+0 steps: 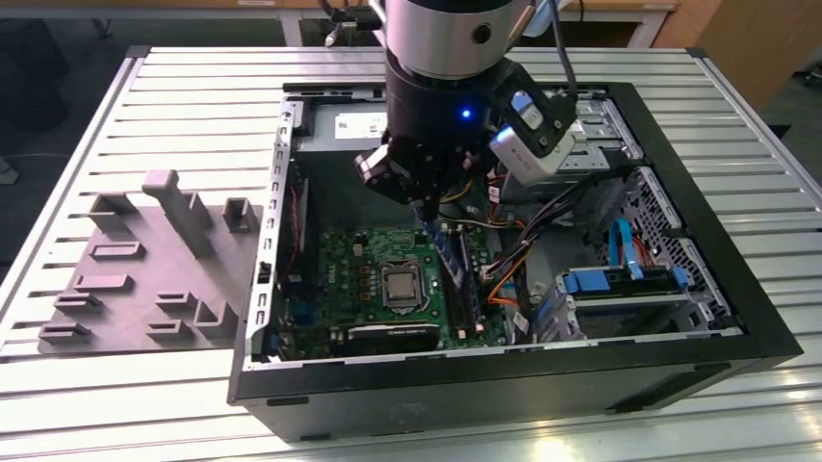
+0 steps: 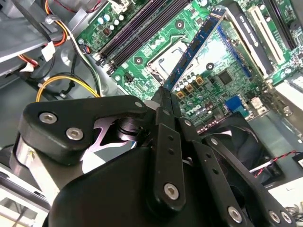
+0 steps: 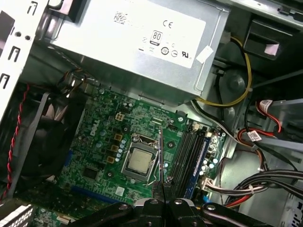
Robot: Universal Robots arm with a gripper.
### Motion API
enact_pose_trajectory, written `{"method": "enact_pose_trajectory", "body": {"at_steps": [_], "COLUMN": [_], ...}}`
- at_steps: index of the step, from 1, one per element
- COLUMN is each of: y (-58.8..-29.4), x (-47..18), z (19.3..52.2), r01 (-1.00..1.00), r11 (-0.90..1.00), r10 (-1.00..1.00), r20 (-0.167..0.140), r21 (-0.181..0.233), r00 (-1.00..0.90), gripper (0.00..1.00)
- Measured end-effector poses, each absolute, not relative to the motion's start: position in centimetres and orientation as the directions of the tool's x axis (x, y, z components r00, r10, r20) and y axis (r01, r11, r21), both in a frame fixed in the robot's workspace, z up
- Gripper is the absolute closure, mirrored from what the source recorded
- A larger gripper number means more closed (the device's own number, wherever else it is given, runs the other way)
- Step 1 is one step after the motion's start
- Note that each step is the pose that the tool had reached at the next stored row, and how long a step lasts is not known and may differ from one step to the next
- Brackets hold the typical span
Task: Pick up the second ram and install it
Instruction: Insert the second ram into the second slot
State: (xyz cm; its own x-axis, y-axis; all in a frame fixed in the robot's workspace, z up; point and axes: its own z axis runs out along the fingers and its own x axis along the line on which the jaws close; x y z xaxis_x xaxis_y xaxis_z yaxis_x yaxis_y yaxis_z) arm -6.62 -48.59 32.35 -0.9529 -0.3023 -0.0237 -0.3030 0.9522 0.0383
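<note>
My gripper (image 1: 430, 207) is inside the open computer case (image 1: 514, 385), shut on the second ram (image 1: 448, 252). The ram is a thin dark stick with small chips, and it hangs tilted below the fingers over the green motherboard (image 1: 360, 279). In the second wrist view the ram (image 2: 196, 45) runs out from the gripper (image 2: 165, 97) across the silver CPU socket (image 2: 170, 59). In the first wrist view the ram (image 3: 161, 156) shows edge-on above the gripper (image 3: 164, 189), between the CPU socket (image 3: 141, 161) and the dark memory slots (image 3: 187, 153). I cannot tell whether its lower edge touches the board.
A grey fixture plate with plastic posts (image 1: 154, 260) lies at the exterior view's left, outside the case. A silver power supply (image 3: 142, 42) sits behind the board. Orange and yellow cables (image 1: 514, 260) and a drive cage with blue parts (image 1: 617, 284) crowd the right. A black fan (image 3: 42, 142) sits beside the board.
</note>
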Motion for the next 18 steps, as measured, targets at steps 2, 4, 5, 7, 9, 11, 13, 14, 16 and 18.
{"method": "enact_pose_trajectory", "body": {"at_steps": [2,4,5,7,9,11,13,14,16,18], "y": [-48.59,-48.59,-48.59,-48.59,-48.59,-48.59,-48.59,-48.59,-48.59,-48.59], "x": [-6.61,-6.62,-6.62,-6.61,-6.61,-6.61,-6.61,-6.61,-6.61,-6.61], "z": [32.34,32.34,32.34,32.34,32.33,32.33,32.33,32.32,32.32,32.31], "r01": [-0.288,-0.268,-0.261,-0.246,-0.230,-0.212,-0.196,-0.188,-0.172,-0.156], "r11": [0.957,0.963,0.965,0.969,0.973,0.976,0.980,0.981,0.984,0.987], "r10": [-0.288,-0.268,-0.260,-0.245,-0.229,-0.212,-0.195,-0.187,-0.171,-0.155], "r20": [-0.024,-0.024,-0.024,-0.024,-0.024,-0.024,-0.024,-0.024,-0.024,-0.024], "r21": [0.038,0.038,0.038,0.038,0.038,0.038,0.038,0.038,0.038,0.038], "r00": [-0.957,-0.963,-0.965,-0.969,-0.973,-0.977,-0.980,-0.982,-0.985,-0.988], "gripper": [0.88,0.88,0.88,0.88,0.88,0.88,0.88,0.88,0.88,0.88]}}
